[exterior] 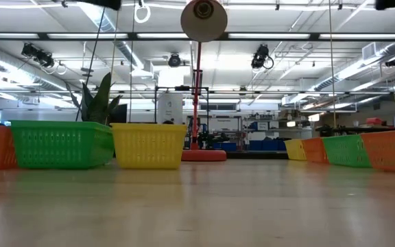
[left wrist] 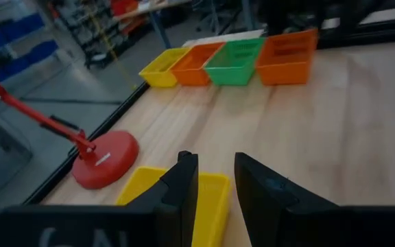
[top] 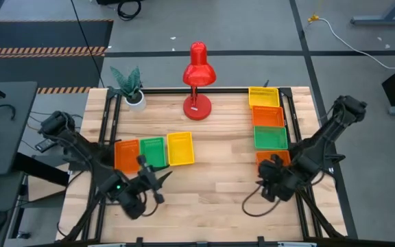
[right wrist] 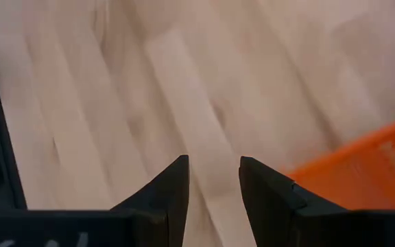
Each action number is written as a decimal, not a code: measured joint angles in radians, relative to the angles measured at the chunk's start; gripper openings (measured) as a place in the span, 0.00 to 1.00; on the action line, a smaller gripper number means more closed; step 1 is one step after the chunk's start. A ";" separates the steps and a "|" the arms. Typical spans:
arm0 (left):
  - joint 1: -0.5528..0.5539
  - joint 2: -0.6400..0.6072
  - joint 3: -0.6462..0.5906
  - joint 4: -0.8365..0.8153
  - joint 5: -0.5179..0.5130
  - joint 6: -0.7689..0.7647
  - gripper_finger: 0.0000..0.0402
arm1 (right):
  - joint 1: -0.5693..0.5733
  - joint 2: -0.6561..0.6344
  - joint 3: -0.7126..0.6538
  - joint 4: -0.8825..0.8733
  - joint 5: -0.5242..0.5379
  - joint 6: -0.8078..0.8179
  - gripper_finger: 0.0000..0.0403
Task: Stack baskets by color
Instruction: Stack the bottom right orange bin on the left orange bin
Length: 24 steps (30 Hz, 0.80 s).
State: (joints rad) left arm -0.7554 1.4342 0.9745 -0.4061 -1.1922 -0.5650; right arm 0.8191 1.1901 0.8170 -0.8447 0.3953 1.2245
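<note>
On the desk (top: 211, 206), orange, green and yellow baskets (top: 153, 151) sit side by side at the left, and four more baskets (top: 269, 127) line the right edge. The left pincer (top: 151, 180) hovers just beside the left row, fingers parted and empty. The right pincer (top: 267, 180) hangs beside the nearest orange basket (right wrist: 369, 175), fingers apart, gripping nothing.

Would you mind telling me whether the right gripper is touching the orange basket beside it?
Apart. The right wrist view shows the right gripper open over bare wood, with a strip of table between its fingers and the orange basket.
</note>
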 joint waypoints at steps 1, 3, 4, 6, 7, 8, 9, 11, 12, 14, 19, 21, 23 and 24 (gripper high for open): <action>0.018 0.000 0.000 0.002 0.009 0.000 0.25 | 0.020 -0.005 -0.012 -0.002 -0.021 0.003 0.33; 0.056 0.000 0.000 0.002 0.044 0.000 0.25 | 0.052 -0.007 -0.033 -0.017 -0.083 0.007 0.33; 0.072 0.000 0.000 0.003 0.063 0.000 0.25 | 0.062 -0.006 -0.043 -0.027 -0.111 0.008 0.33; 0.098 0.000 0.000 0.004 0.090 0.000 0.25 | 0.071 0.002 -0.065 -0.032 -0.143 0.007 0.33; 0.110 0.000 0.000 0.004 0.105 0.000 0.25 | 0.073 0.007 -0.078 -0.041 -0.152 0.005 0.33; 0.121 0.000 0.000 0.005 0.125 0.000 0.25 | 0.073 0.015 -0.089 -0.058 -0.161 -0.005 0.33; 0.131 0.003 0.000 0.008 0.146 0.000 0.25 | 0.069 0.025 -0.097 -0.070 -0.172 -0.020 0.34; 0.146 0.008 0.000 0.009 0.172 0.004 0.25 | 0.064 0.045 -0.107 -0.098 -0.183 -0.048 0.34; 0.149 0.008 0.000 0.011 0.174 0.006 0.25 | 0.061 0.055 -0.110 -0.115 -0.182 -0.067 0.34; 0.154 0.017 0.000 0.025 0.179 0.009 0.25 | 0.056 0.078 -0.114 -0.118 -0.173 -0.123 0.35; 0.158 0.035 0.000 0.055 0.203 0.056 0.25 | 0.043 0.141 -0.114 -0.119 -0.147 -0.247 0.35; 0.158 0.039 0.000 0.066 0.206 0.060 0.25 | 0.029 0.173 -0.114 -0.115 -0.140 -0.290 0.33; 0.159 0.042 0.000 0.067 0.207 0.061 0.25 | 0.015 0.199 -0.112 -0.108 -0.143 -0.310 0.31; 0.159 0.042 0.000 0.067 0.207 0.061 0.25 | 0.006 0.208 -0.105 -0.105 -0.154 -0.322 0.31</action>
State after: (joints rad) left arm -0.5964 1.4765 0.9745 -0.3388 -0.9848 -0.5037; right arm 0.8256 1.3985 0.7115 -0.9494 0.2409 0.9021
